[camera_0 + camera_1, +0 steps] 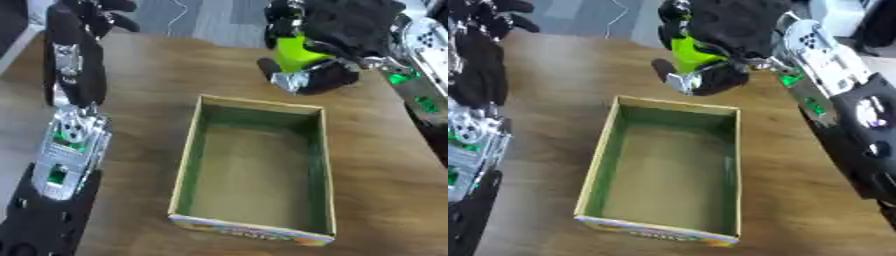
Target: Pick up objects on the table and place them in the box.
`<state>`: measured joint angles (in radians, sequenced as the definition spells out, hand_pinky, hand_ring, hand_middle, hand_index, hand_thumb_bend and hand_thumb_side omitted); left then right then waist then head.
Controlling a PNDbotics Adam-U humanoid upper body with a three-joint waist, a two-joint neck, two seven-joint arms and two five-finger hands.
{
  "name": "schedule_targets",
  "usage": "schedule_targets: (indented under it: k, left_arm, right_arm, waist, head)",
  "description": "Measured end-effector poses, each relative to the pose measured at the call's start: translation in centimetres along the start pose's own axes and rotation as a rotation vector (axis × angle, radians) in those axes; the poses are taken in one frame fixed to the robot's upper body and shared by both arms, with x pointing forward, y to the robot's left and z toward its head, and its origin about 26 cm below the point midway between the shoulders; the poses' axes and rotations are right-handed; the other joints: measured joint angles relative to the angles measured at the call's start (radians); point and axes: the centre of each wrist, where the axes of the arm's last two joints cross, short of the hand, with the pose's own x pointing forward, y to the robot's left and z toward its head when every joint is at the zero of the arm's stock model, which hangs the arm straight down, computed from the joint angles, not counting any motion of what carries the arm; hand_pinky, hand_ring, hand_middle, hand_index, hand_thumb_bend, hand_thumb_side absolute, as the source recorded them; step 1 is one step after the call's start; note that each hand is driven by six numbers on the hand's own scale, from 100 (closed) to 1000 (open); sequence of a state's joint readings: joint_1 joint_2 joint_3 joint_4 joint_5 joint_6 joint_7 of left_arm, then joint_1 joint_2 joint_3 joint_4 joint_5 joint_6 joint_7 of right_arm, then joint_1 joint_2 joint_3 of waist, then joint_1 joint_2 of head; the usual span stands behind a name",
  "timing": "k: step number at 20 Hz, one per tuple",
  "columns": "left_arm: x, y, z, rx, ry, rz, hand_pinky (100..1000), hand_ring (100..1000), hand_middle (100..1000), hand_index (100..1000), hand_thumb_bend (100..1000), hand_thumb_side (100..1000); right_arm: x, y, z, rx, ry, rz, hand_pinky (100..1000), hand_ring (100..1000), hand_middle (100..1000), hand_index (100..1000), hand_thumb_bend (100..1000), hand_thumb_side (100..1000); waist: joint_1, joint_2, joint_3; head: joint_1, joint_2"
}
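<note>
A bright lime-green object (297, 52) is held in my right hand (346, 30), whose fingers are curled round it just beyond the far edge of the box. The open cardboard box (185, 165) lies in the middle of the wooden table, its green inside bare. My left hand (96, 12) is raised at the far left, well away from the box, with the fingers partly curled and nothing in them. Most of the green object is hidden by the right hand.
My left forearm (70, 145) runs down the left side of the table. My right forearm (833, 75) runs along the right edge. Grey floor shows beyond the table's far edge.
</note>
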<state>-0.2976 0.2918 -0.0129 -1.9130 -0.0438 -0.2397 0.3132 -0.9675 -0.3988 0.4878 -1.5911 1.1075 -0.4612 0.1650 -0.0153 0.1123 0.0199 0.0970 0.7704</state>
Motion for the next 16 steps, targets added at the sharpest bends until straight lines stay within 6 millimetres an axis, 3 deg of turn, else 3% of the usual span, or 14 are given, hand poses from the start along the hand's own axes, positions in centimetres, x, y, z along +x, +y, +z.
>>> schedule_targets:
  k: [8,9,10,16]
  left_arm:
    - [-0.1,0.1,0.2,0.001,0.009,-0.003,464,607,630,710,583,976]
    - [-0.2,0.1,0.2,0.001,0.012,-0.004,464,607,630,710,583,975]
    - [-0.3,0.1,0.3,0.001,0.015,-0.005,463,607,630,710,583,976]
    - [-0.6,0.1,0.4,0.0,0.027,-0.008,463,607,630,710,584,977]
  right_arm:
    - [0.7,-0.7,-0.2,0.018,-0.03,-0.041,100,126,266,211,100,803]
    - [0.8,-0.8,-0.2,0.023,-0.033,-0.054,100,127,267,211,100,857]
    - [0.9,-0.9,-0.2,0.027,-0.036,-0.065,100,128,269,211,100,802]
    - [1.4,-2.3,-0.3,0.046,-0.047,-0.1,100,130,274,213,100,810]
  waist:
    - [0.004,0.0,-0.004]
    - [0.004,0.0,-0.005]
    - [0.005,0.0,-0.005]
    - [0.004,0.0,-0.009]
  head:
    - [0.006,0.0]
    - [0.009,0.0]
    - [0.01,0.0]
    - [0.014,0.0]
